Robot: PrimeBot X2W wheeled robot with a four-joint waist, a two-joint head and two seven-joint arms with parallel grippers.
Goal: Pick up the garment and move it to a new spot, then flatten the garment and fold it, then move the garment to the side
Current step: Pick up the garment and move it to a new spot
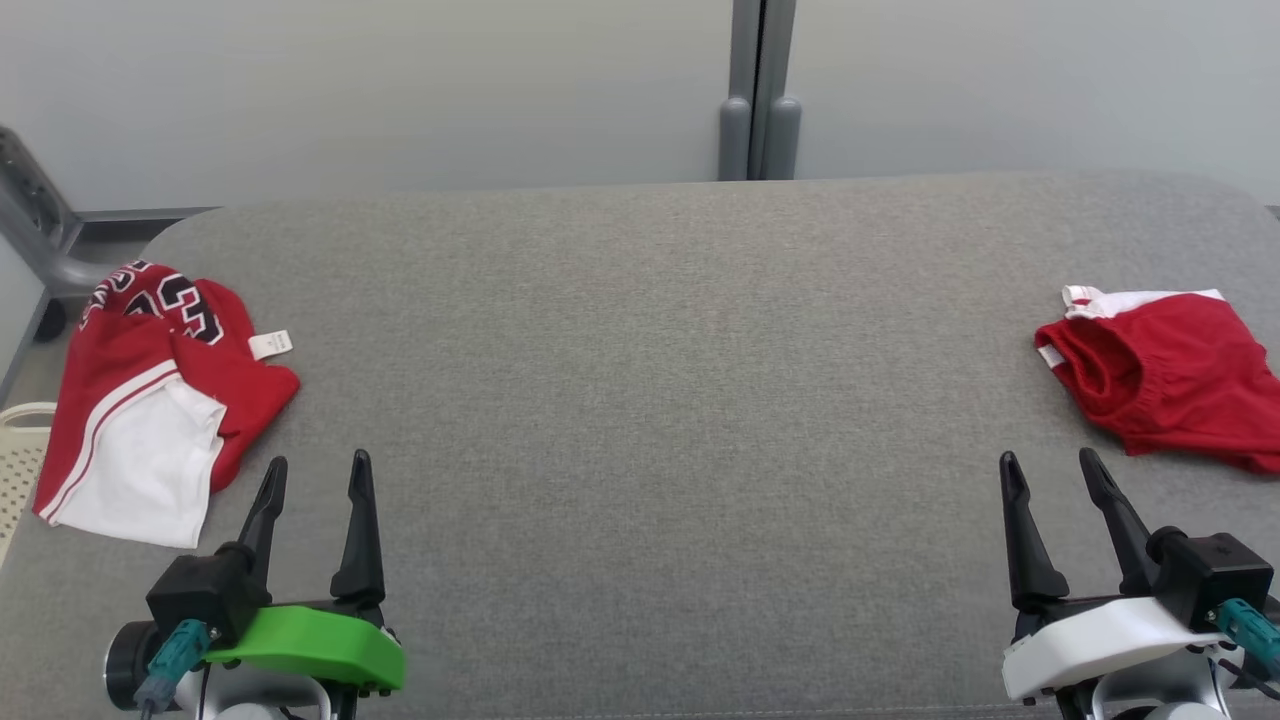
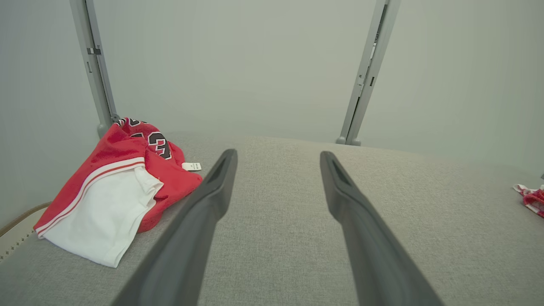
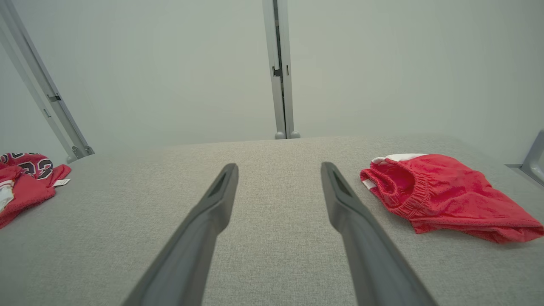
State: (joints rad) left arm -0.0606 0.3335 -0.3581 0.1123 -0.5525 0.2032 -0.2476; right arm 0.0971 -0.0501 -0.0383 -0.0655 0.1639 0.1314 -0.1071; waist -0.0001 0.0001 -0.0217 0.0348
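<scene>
- The wide grey fabric-covered desk [image 1: 640,400] is bare across its whole middle. That is the likely spot for laying a garment out flat, and nothing lies there yet.
- The crumpled red-and-white mesh jersey garment with black numerals [image 1: 150,400] lies in a loose heap at the desk's left edge, just beyond the left jaws. It is bunched and partly doubled over, not laid flat or neatly folded.
- The rumpled plain red shorts with an elastic waistband [image 1: 1170,385] lie at the far right edge, just beyond the right jaws, also unflattened.
- I cannot tell which of the two is the garment meant. Neither is lifted, so I judge the task to be at its very start: picking up, moving, flattening, folding and setting aside are all left to do.
- The left jaws, two long dark fingers [image 1: 360,520] on a green mount, are spread wide and grasp nothing, hovering low over bare desk.
- The right jaws, dark fingers [image 1: 1022,530] on a white mount, are likewise released and empty.
- A small white label [image 1: 271,344] sticks out from the jersey's right side.
</scene>
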